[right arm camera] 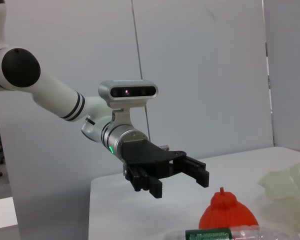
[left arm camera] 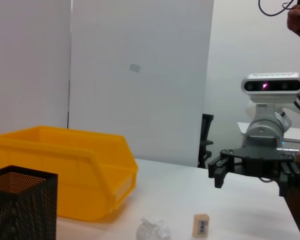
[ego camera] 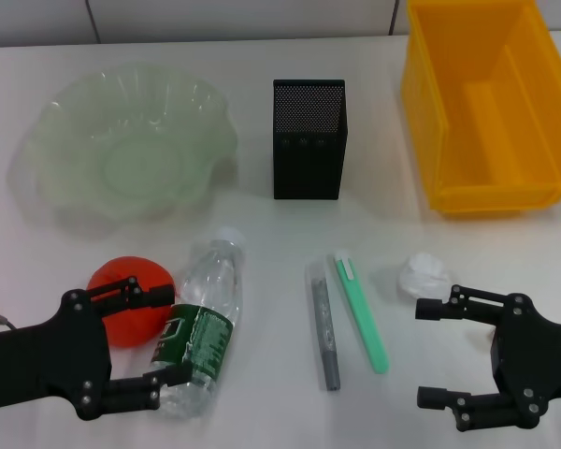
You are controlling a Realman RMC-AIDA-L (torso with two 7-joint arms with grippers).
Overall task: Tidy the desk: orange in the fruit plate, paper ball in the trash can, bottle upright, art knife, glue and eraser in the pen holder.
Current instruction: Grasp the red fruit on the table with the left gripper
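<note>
The orange point(ego camera: 122, 297) lies at the front left, touching the bottle point(ego camera: 204, 323), which lies on its side with its cap pointing to the back. My left gripper point(ego camera: 173, 335) is open over both and holds nothing. The grey glue stick point(ego camera: 323, 327) and the green art knife point(ego camera: 362, 313) lie side by side in the middle. The paper ball point(ego camera: 423, 274) sits just beyond my open right gripper point(ego camera: 423, 354). In the left wrist view the eraser point(left arm camera: 201, 225) stands beside the paper ball point(left arm camera: 152, 230); the head view does not show it. At the back stand the fruit plate point(ego camera: 131, 140), pen holder point(ego camera: 308, 138) and trash can point(ego camera: 486, 103).
The white desk point(ego camera: 262, 234) meets a tiled wall at the back. The trash can point(left arm camera: 65, 170) and pen holder point(left arm camera: 20, 205) stand upright with nothing inside that I can see. The right wrist view shows the left gripper point(right arm camera: 180, 186) raised behind the orange point(right arm camera: 227, 212).
</note>
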